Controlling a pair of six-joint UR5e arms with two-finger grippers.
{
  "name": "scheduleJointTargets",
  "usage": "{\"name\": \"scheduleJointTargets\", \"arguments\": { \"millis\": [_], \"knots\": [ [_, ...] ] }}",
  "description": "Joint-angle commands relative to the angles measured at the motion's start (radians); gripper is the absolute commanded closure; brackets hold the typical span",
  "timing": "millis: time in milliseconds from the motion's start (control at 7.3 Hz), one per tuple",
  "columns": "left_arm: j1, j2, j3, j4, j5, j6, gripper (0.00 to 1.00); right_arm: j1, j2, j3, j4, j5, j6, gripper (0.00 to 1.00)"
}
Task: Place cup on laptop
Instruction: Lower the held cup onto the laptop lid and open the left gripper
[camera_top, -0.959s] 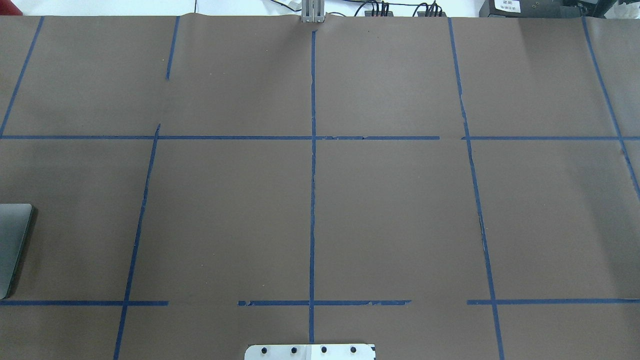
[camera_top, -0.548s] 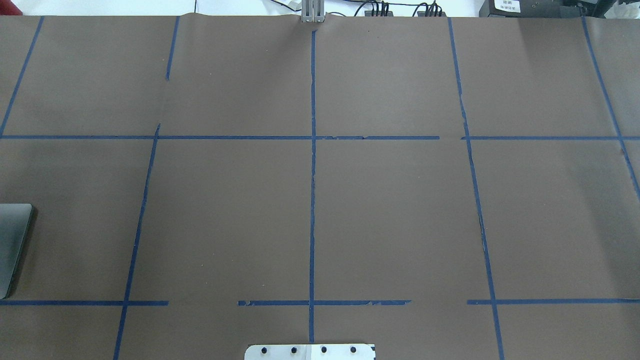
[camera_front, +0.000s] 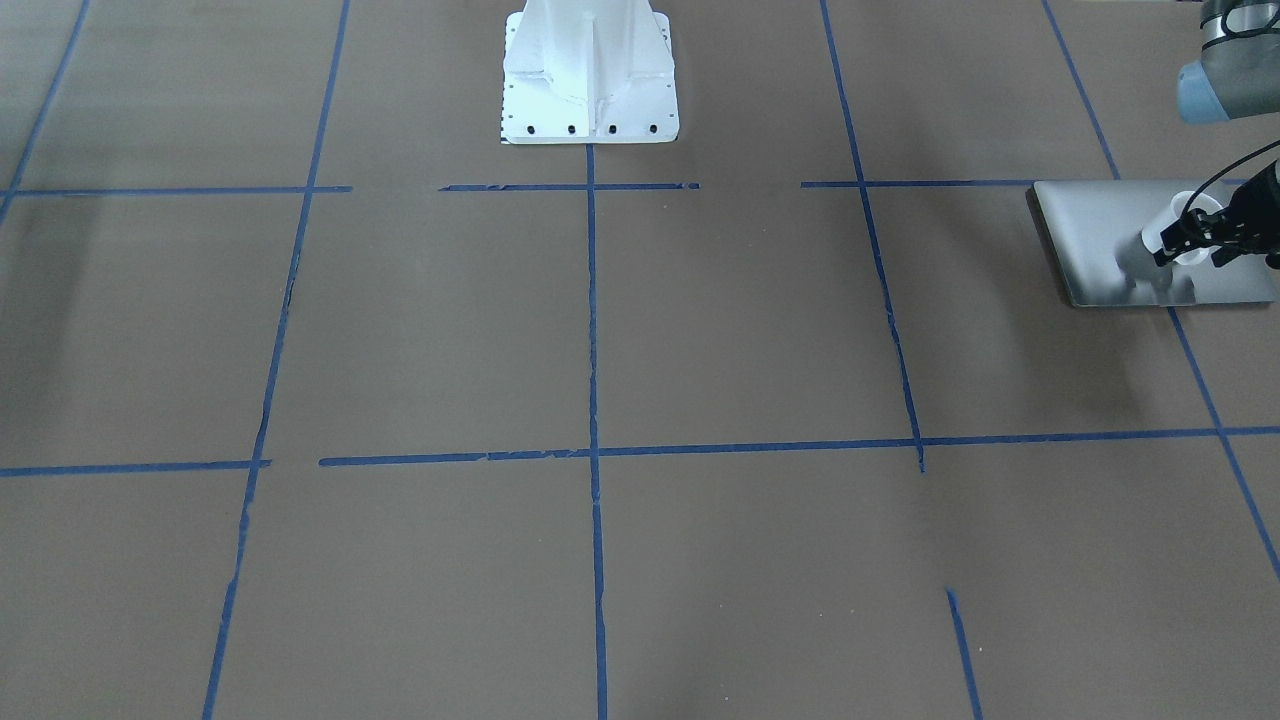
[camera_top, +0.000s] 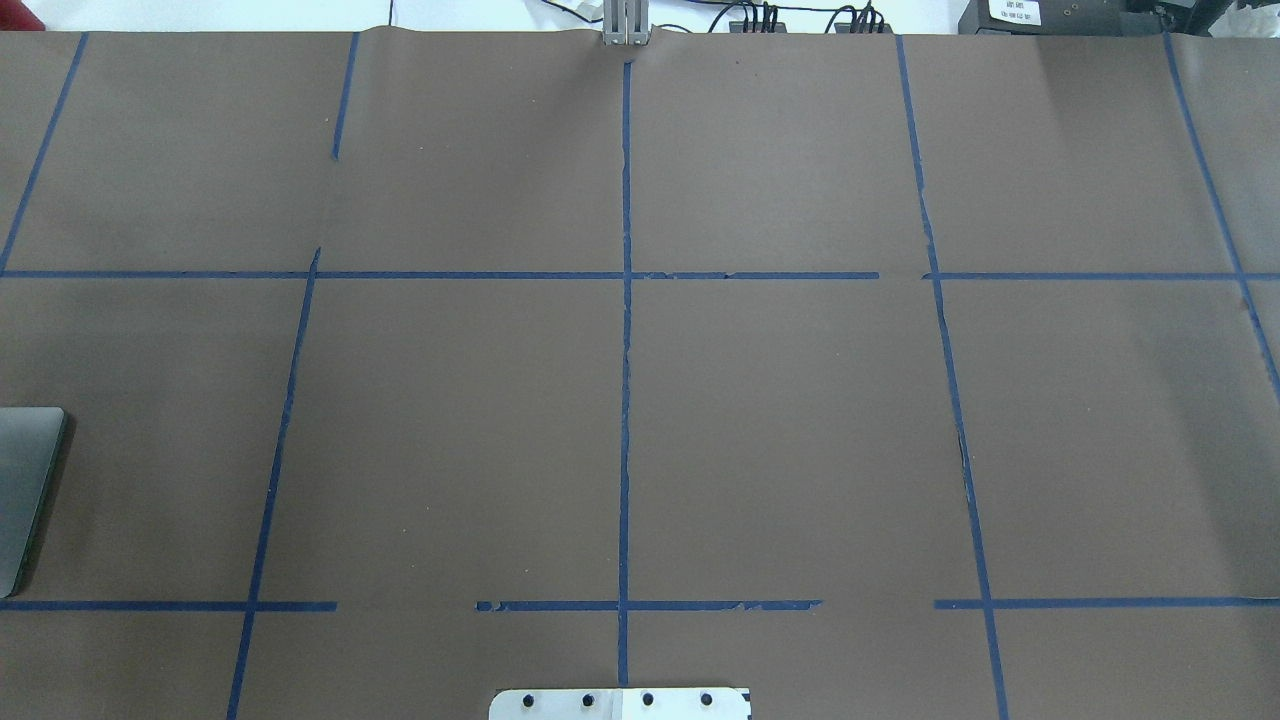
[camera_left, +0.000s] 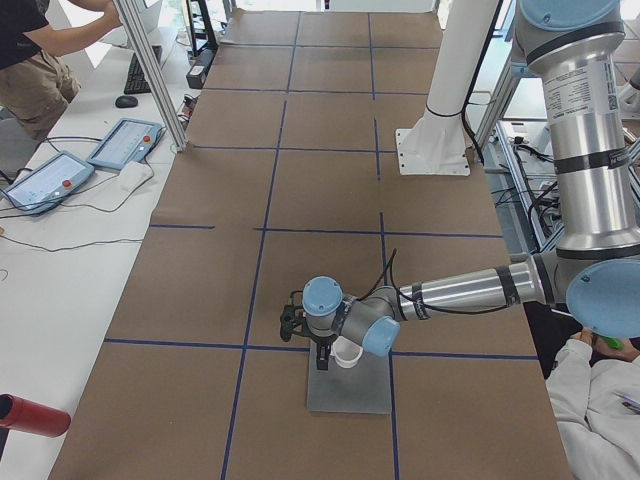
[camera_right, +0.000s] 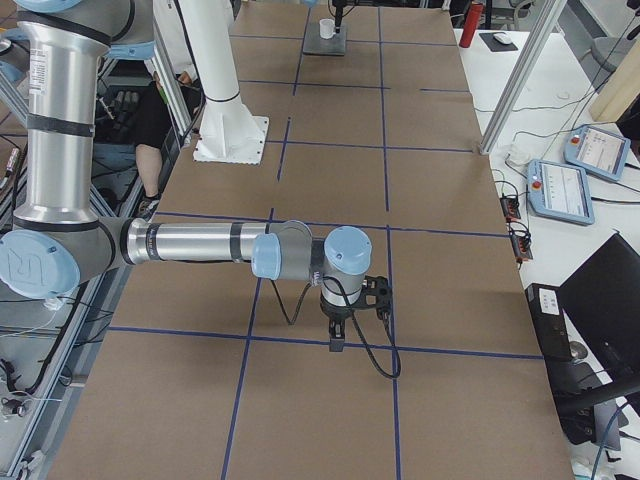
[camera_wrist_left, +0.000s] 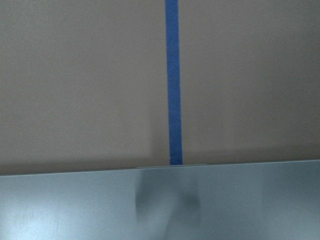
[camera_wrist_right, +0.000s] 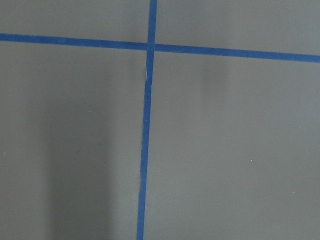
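The silver-grey laptop (camera_front: 1095, 230) lies closed at the table's end on my left; only its edge shows in the overhead view (camera_top: 22, 480). My left gripper (camera_front: 1190, 247) is open and has let go of the small white cup (camera_front: 1178, 215) on the lid, where it casts a shadow. The exterior left view shows the same cup (camera_left: 348, 353), gripper (camera_left: 322, 352) and laptop (camera_left: 350, 395). The left wrist view shows the lid (camera_wrist_left: 240, 205) below, with no fingers in it. My right gripper (camera_right: 336, 345) points down over bare table; I cannot tell whether it is open or shut.
The white robot base (camera_front: 588, 75) stands at the table's middle near edge. Blue tape lines (camera_top: 625, 350) grid the brown table cover. A red cylinder (camera_left: 30, 415) and teach pendants (camera_left: 125, 143) lie on the side table. An operator (camera_left: 600, 410) sits beside my left arm.
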Motion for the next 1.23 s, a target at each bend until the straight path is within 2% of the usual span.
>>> {"name": "scheduleJointTargets", "arguments": {
  "millis": [0,137,411,548,1096],
  "knots": [
    [-0.16,-0.007,-0.027,0.111,-0.028,0.215,0.0,0.0,0.0,0.0,0.0,0.0,0.0,0.0],
    [-0.218,-0.007,-0.083,0.258,-0.029,0.327,0.0,0.0,0.0,0.0,0.0,0.0,0.0,0.0],
    [-0.315,-0.039,-0.263,0.65,-0.016,0.513,0.0,0.0,0.0,0.0,0.0,0.0,0.0,0.0],
    [-0.326,-0.034,-0.304,0.704,-0.024,0.534,0.0,0.0,0.0,0.0,0.0,-0.001,0.0,0.0],
    [-0.325,-0.038,-0.313,0.7,-0.019,0.534,0.0,0.0,0.0,0.0,0.0,0.0,0.0,0.0]
  ]
}}
